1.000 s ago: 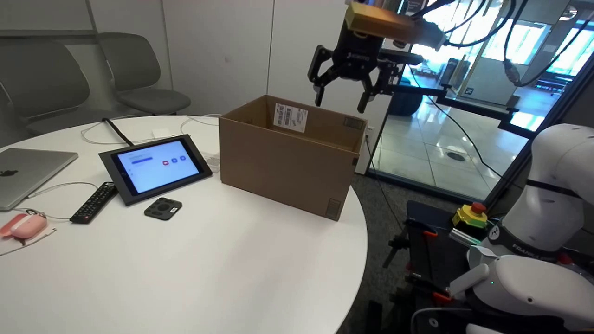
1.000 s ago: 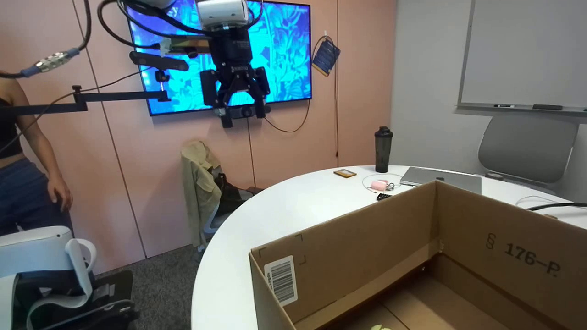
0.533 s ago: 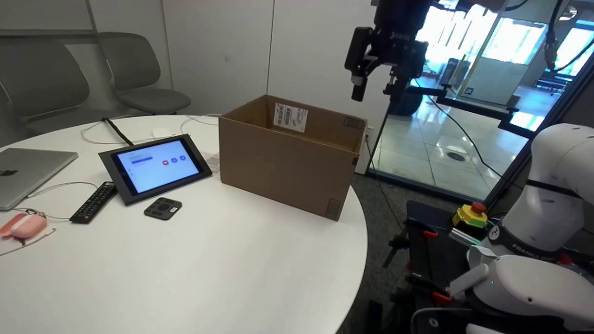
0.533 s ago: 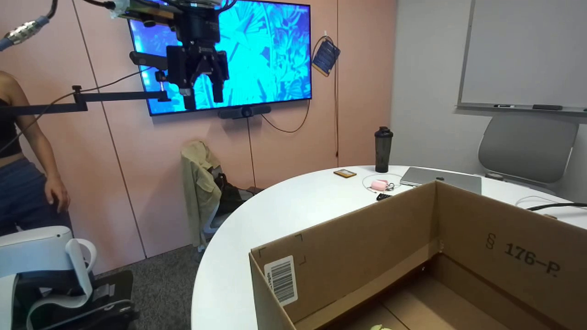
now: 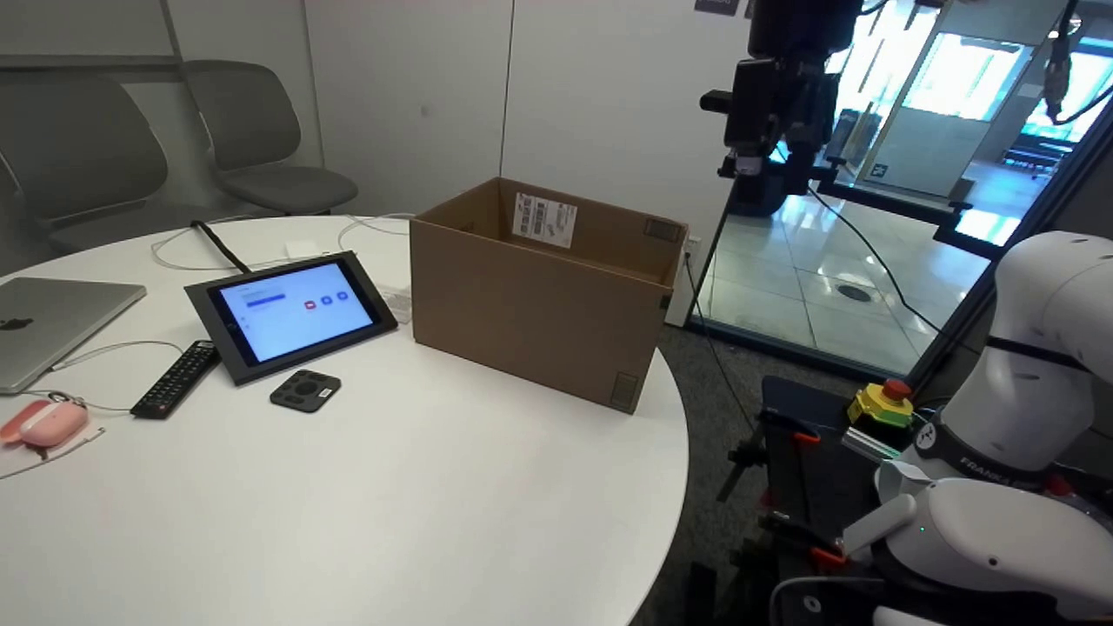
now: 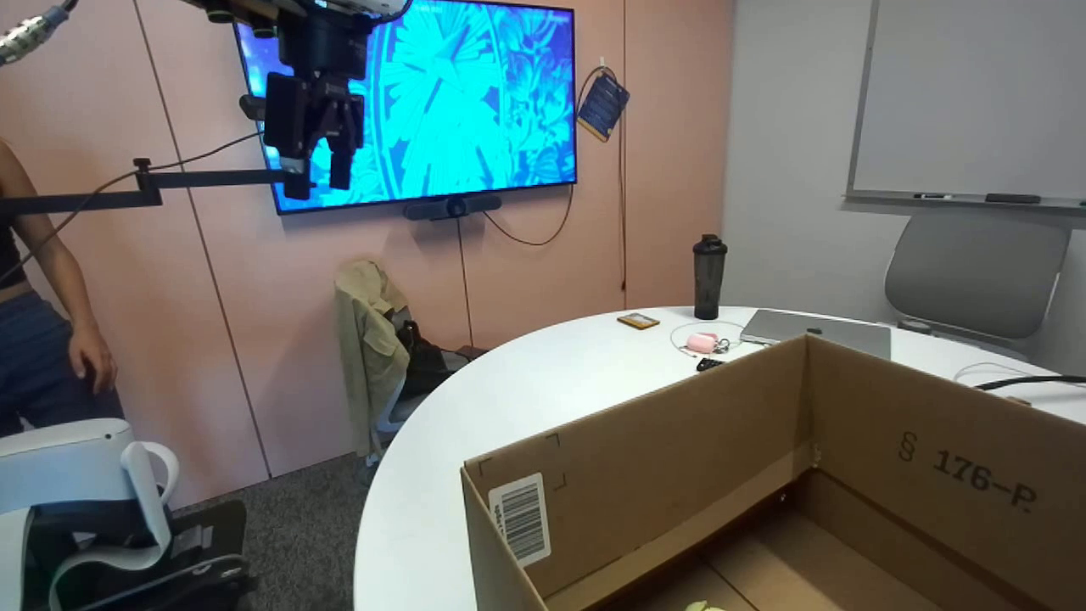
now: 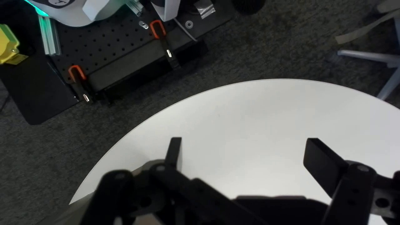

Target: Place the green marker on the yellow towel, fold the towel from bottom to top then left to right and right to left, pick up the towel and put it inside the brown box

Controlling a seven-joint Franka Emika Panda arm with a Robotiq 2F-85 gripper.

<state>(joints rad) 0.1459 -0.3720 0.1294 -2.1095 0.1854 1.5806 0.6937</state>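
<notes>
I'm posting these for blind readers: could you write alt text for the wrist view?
An open, empty pincer over a white, curved-edged table, seen from above. Part of the brown box shows at lower left, partly hidden by the pincer. Past the table are dark carpet and, at upper left, a black pegboard with two orange-handled clamps.

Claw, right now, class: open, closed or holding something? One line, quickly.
Claw: open, holding nothing.
</notes>
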